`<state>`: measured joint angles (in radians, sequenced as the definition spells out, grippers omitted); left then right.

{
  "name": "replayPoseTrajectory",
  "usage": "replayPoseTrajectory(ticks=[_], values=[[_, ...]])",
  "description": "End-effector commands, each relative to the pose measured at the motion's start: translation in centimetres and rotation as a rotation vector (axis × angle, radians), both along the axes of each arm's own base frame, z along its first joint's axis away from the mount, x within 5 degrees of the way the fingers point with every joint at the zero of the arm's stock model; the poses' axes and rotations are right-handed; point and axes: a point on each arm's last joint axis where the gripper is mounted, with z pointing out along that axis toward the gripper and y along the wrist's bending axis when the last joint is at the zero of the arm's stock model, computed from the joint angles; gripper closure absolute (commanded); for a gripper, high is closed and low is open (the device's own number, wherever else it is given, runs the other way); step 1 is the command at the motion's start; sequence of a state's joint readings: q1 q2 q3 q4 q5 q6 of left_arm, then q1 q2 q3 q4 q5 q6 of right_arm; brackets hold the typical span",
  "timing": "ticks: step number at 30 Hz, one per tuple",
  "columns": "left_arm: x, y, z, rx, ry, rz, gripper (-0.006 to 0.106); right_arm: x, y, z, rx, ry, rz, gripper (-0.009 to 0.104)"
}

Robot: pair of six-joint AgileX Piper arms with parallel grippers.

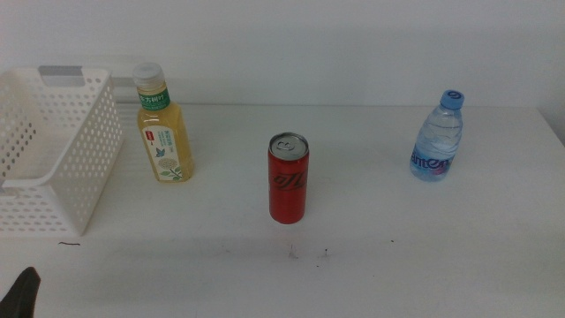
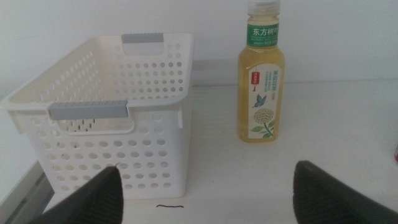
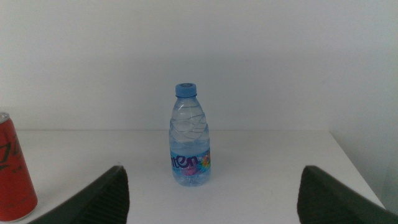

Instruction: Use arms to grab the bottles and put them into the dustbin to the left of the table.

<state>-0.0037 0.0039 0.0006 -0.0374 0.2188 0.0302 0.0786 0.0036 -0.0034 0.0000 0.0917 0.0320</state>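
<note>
The yellow-drink bottle (image 1: 164, 126) with a white cap and green label stands upright just right of the white perforated dustbin (image 1: 84, 163) at the table's left. The red can (image 1: 289, 178) stands in the middle. The clear water bottle (image 1: 437, 139) with a blue cap stands at the right. My left gripper (image 2: 208, 190) is open and empty, raised near the front left edge, facing the dustbin (image 2: 155, 93) and the yellow bottle (image 2: 262, 74). My right gripper (image 3: 214, 193) is open and empty, facing the water bottle (image 3: 189, 137), with the can (image 3: 13, 167) off to one side.
The white tabletop (image 1: 397, 247) has a few tiny dark specks in front of the can. A white wall runs behind the table. Only a dark tip of the left arm (image 1: 21, 293) shows in the middle view, at the bottom left corner.
</note>
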Motion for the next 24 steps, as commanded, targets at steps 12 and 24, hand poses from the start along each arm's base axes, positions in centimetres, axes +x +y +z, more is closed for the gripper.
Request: replayPoseTrajectory(ticks=[12, 24], values=[[1.0, -1.0, 0.4, -0.035, 0.0, -0.141, 0.007, 0.0, 0.0, 0.0, -0.009, -0.009, 0.0, 0.002], [3.8, -3.2, 0.6, -0.028, 0.01, -0.321, 0.007, 0.0, 0.0, 0.0, -0.009, -0.009, 0.0, 0.002]])
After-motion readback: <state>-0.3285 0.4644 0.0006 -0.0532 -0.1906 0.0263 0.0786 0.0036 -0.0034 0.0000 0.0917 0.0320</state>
